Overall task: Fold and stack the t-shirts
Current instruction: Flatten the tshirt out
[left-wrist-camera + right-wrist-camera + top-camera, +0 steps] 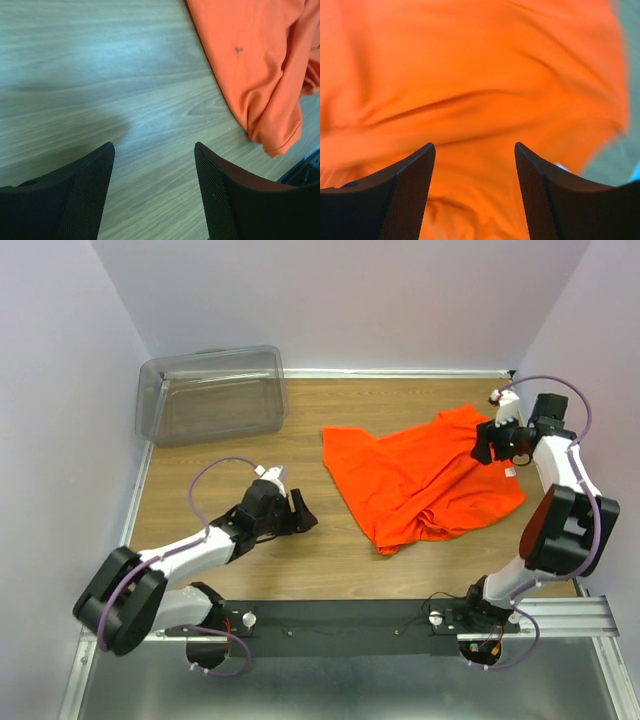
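Crumpled orange t-shirt (pixel 420 480) right of centre, clear bin (pixel 212 393) far left. Left gripper (pixel 303 515) wide open over wooden table (pixel 100 75); right gripper (pixel 475 190) open above shirt, holding nothing.

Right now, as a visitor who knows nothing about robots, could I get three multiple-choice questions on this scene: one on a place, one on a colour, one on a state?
1. Where on the table is the clear plastic bin?
A) far left corner
B) near right corner
C) middle of the near edge

2. What colour is the t-shirt?
A) blue
B) orange
C) white

3. How do the left arm's fingers stand?
A) shut on cloth
B) apart over bare wood
C) down inside a box

Answers:
1. A, the top view shows it by the far wall on the left.
2. B, every view shows bright orange.
3. B, the left wrist view shows only wood in the gap.
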Controlling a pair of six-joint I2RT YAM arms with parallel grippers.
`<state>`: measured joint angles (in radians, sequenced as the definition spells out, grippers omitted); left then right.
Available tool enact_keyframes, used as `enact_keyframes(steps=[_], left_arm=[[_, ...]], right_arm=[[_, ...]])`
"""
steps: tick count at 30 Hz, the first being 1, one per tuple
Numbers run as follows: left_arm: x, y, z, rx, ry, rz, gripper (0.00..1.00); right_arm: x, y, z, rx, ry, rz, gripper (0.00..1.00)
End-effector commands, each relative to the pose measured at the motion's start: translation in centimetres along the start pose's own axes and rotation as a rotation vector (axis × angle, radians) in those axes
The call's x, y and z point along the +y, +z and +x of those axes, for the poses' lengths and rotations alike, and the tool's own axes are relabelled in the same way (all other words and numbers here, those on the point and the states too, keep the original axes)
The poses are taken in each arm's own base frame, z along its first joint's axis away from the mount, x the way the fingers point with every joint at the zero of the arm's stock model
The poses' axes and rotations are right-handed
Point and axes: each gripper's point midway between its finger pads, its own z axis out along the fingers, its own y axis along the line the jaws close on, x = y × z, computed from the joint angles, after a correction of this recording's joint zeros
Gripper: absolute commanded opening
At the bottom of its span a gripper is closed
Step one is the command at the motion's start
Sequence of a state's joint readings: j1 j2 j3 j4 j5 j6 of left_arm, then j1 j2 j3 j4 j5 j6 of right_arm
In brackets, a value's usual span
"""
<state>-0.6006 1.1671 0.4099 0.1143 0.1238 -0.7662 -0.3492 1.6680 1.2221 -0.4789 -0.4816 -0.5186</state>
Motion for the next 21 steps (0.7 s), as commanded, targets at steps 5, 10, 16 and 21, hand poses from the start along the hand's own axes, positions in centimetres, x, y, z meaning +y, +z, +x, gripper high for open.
enact_keyframes(steps=[5, 10, 16, 21], left_arm=[[-3.2, 2.1, -1.9, -0.053, 0.041, 0.050, 0.73], [-3.5, 2.1, -6.3, -0.200, 0.109, -0.012, 0.75], [-4.5, 2.0, -9.0, -0.255, 0.144, -0.044, 0.76], [-4.0, 0.1, -9.6, -0.315, 0.108, -0.064, 0.76]], right_arm=[[21.0, -5.3, 3.7, -0.130, -0.569, -0.784, 0.72], [24.7, -4.8, 1.6, -0.135, -0.509, -0.848, 0.72], [28.2, -1.6, 0.9, 0.028, -0.480, -0.807, 0.72], [31.7, 1.0, 2.7, 0.141, -0.559, -0.655, 0.71]])
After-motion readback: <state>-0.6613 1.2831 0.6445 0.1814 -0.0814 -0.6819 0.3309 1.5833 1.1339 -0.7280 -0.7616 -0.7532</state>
